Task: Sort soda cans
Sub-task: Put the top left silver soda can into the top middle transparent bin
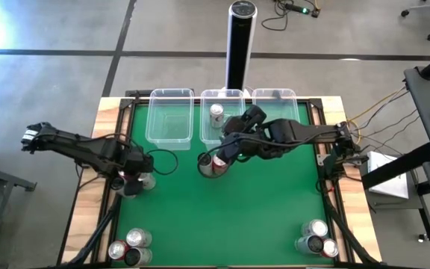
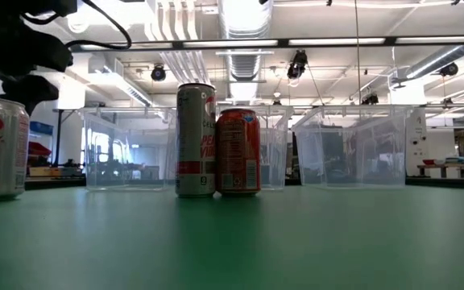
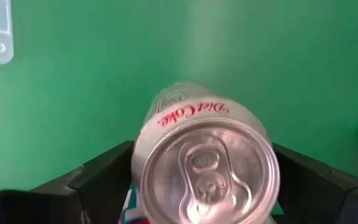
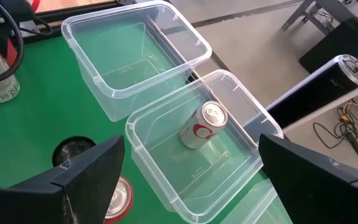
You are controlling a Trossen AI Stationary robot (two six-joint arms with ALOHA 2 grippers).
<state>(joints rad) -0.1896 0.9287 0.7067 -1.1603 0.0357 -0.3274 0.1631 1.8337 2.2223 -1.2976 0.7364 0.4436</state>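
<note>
Two arms sorting cans on the green table [image 1: 200, 217]
The left gripper [image 3: 197, 186] squeezes a silver can [image 3: 205, 163] at the table's left side. The right gripper [image 4: 188, 180] is wide open and holds nothing, above two cans [image 1: 213, 164] in the middle. Another can [image 4: 202, 126] stands in the middle tub [image 4: 166, 118]

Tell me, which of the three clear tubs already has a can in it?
The middle tub, between the other two along the table's far edge. One silver-white can with red lettering sits inside it; the left tub holds none.
</note>
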